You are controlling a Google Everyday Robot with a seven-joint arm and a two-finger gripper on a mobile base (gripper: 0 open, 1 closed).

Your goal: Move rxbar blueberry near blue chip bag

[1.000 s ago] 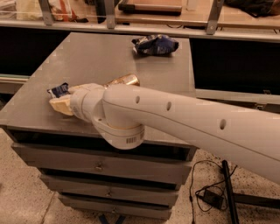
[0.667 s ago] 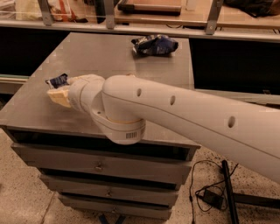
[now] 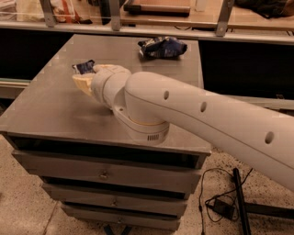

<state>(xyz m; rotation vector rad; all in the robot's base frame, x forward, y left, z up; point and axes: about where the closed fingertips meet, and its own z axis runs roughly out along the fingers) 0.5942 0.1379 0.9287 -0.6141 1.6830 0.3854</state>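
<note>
The rxbar blueberry (image 3: 84,67), a small navy wrapper with a white patch, sticks out of my gripper (image 3: 85,79) above the left half of the grey cabinet top (image 3: 48,108). The gripper's tan fingers (image 3: 81,84) are shut on the bar and hold it a little off the surface. The blue chip bag (image 3: 163,47), wrinkly and glossy dark blue, lies at the back of the top, right of centre, well apart from the bar. My white arm (image 3: 193,114) crosses the top from the lower right and hides what is behind it.
The cabinet has several drawers (image 3: 103,174) in front. A bench with metal posts (image 3: 112,13) runs behind the back edge. A black cable and adapter (image 3: 223,206) lie on the floor at the right.
The gripper has moved up and to the right, toward the back of the top, carrying the bar with it. The chip bag has not moved.
</note>
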